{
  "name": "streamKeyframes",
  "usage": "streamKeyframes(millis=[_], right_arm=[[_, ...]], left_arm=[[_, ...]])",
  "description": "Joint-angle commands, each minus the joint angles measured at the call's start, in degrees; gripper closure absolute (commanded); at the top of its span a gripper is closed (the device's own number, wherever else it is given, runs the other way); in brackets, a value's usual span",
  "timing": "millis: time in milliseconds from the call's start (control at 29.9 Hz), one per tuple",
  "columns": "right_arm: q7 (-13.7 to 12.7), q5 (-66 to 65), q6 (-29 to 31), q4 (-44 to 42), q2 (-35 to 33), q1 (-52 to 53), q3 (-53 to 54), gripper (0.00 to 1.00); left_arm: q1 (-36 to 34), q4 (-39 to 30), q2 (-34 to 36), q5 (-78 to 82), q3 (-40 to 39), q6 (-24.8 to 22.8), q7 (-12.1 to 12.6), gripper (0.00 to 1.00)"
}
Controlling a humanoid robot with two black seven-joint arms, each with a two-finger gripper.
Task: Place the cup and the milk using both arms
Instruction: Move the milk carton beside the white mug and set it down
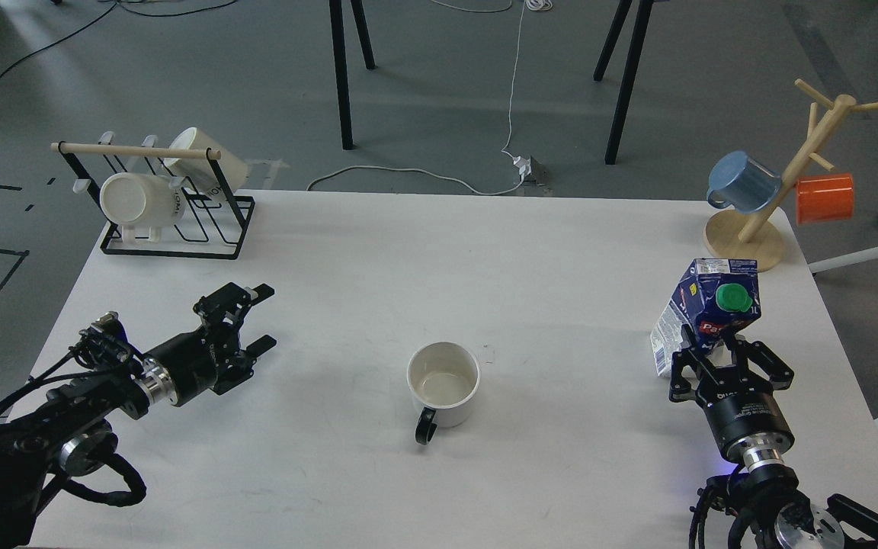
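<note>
A white cup [443, 381] with a black handle stands upright at the middle front of the white table [439, 252], handle toward me. My right gripper [716, 345] is shut on the base of a blue milk carton [706, 309] with a green cap and holds it upright near the table's right side. My left gripper [262, 316] is open and empty, low over the table well to the left of the cup, pointing right.
A black wire rack [172, 202] with two white cups lying in it stands at the back left. A wooden mug tree [778, 191] with a blue cup and an orange cup stands at the back right corner. The table's right edge is close to the carton.
</note>
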Motion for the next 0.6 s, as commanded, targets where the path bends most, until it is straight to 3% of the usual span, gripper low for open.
streamKeyframes(millis=[0, 268, 569], right_arm=[[-0.09, -0.38, 0.00, 1.58, -0.02, 0.18, -0.38, 0.56], [-0.09, -6.96, 0.00, 8.00, 1.29, 0.53, -1.16, 0.55], [-0.09, -14.70, 0.00, 8.27, 5.95, 0.27, -8.02, 0.54]], left_arm=[[0.00, -0.01, 0.08, 0.01, 0.01, 0.00, 0.00, 0.01], [0.26, 0.08, 0.34, 0.09, 0.01, 0.00, 0.00, 0.01], [0.35, 0.08, 0.60, 0.09, 0.01, 0.00, 0.00, 0.01]])
